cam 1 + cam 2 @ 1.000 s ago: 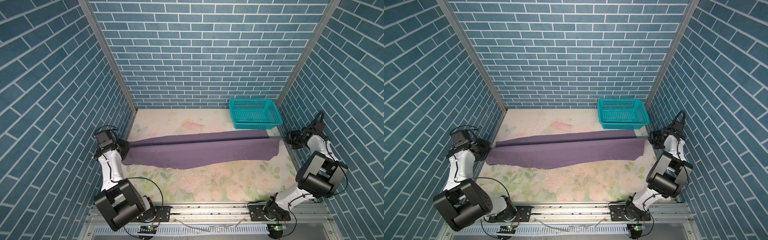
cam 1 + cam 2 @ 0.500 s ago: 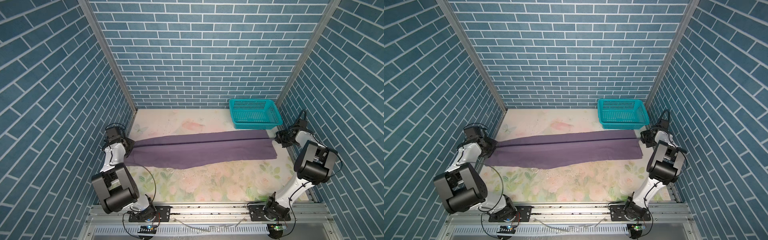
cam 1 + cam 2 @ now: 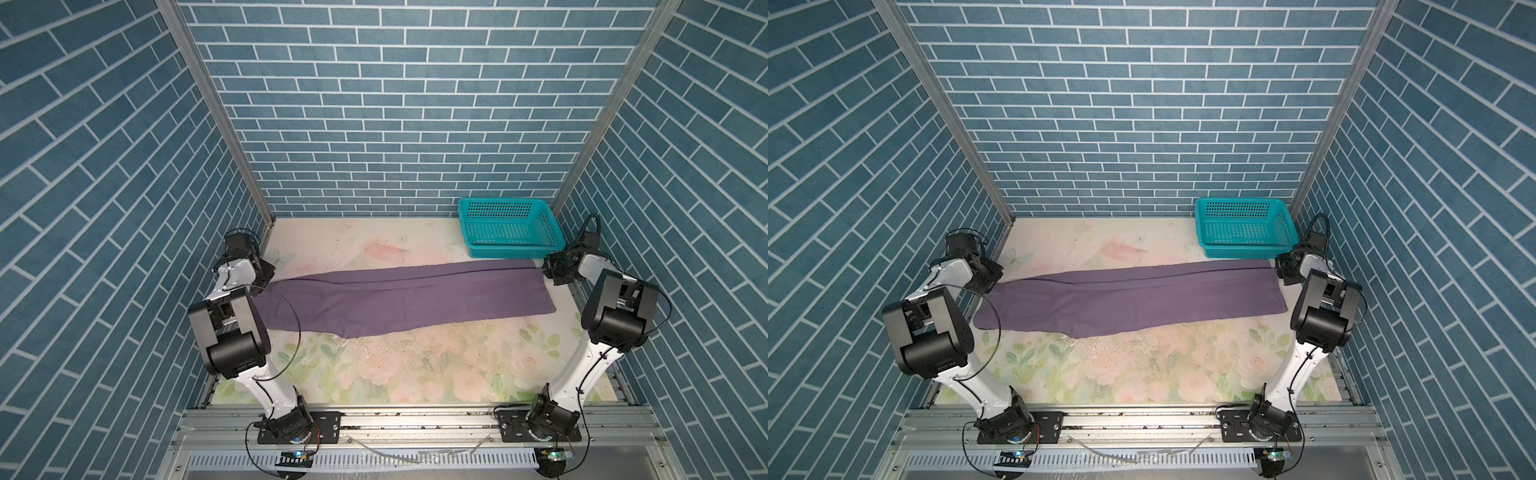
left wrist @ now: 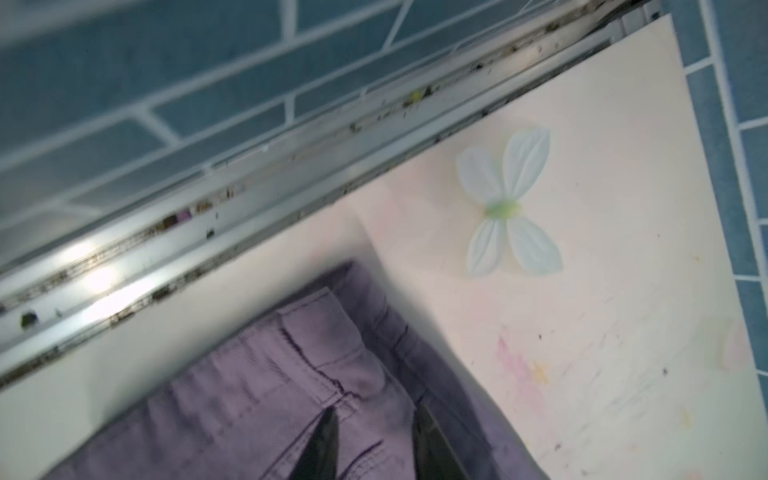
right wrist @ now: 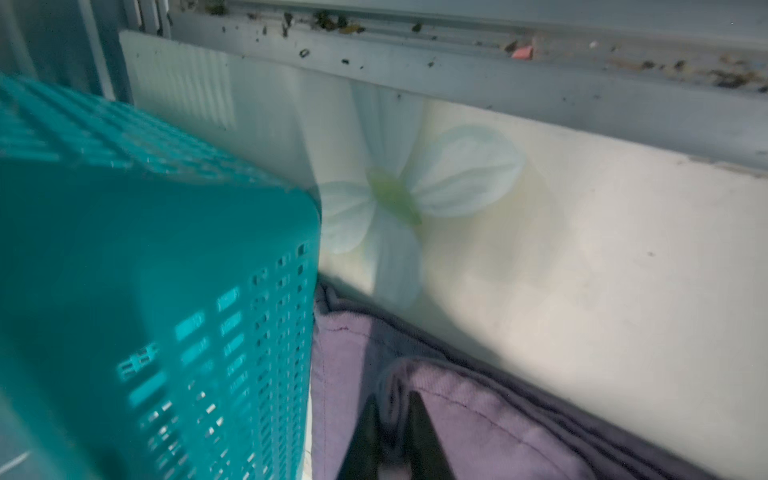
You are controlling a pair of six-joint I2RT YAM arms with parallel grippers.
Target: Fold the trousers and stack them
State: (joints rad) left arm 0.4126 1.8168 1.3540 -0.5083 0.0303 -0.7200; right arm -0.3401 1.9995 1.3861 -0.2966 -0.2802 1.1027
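Both ends of the trousers (image 3: 407,299), stretched lengthwise across the worktop (image 3: 415,365), lie beneath parted left fingers (image 4: 322,449) and right fingers (image 5: 424,440).

Trousers (image 3: 407,299): plain dusty purple, no print, thin darker seam line near the far edge; reads paler lilac in the wrist views. Basket (image 3: 509,250), far right: solid teal, grid of small holes. Table cover (image 3: 415,365): cream to pale pink, faded floral print, pink roses and green leaves on the near half, dark specks mid-table. White four-petal flower (image 4: 509,203) with green centre far left, second such flower (image 5: 415,195) far right. Walls (image 3: 395,124): slate-blue brick pattern, white grout. Corner posts (image 3: 216,108) and near rail (image 3: 415,419): silver-grey. Left arm (image 3: 226,328), right arm (image 3: 615,316): black housings, white links, black cables.
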